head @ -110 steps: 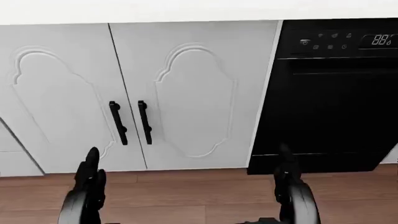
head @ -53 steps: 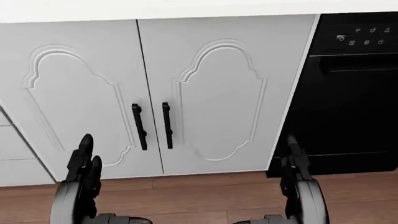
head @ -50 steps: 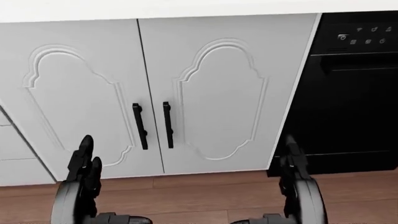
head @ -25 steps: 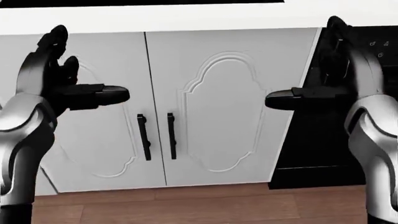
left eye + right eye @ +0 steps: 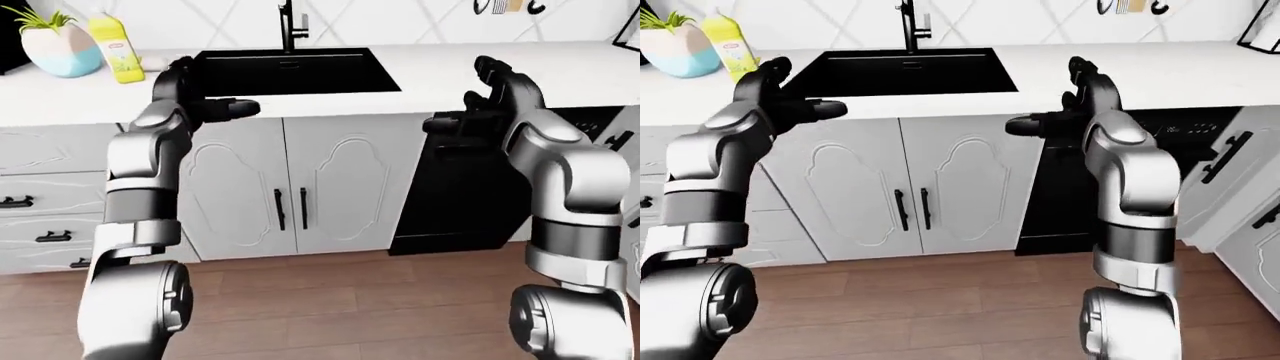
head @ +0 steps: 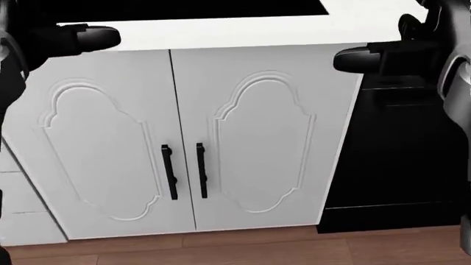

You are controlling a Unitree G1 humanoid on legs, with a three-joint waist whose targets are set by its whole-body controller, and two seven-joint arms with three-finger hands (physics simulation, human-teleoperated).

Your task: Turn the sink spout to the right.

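Note:
The black sink spout (image 5: 291, 24) stands upright at the top of the left-eye view, behind the black sink basin (image 5: 290, 73) set into the white counter (image 5: 560, 71). Only its lower part shows, so which way it is turned is not clear. My left hand (image 5: 205, 94) is raised at the counter's near edge, left of the basin, fingers spread open and holding nothing. My right hand (image 5: 478, 101) hangs open at the same height, right of the basin, over the black dishwasher (image 5: 455, 195). Both hands are well short of the spout.
A yellow bottle (image 5: 115, 49) and a potted plant in a blue-and-pink pot (image 5: 60, 45) stand on the counter at the left. White double cabinet doors with black handles (image 6: 184, 171) sit under the sink. Drawers (image 5: 45, 202) are at the left, wooden floor below.
Both arms have risen from hanging low by the floor to counter height, fingers still spread. The head view has shifted, so the counter's edge now sits lower in it.

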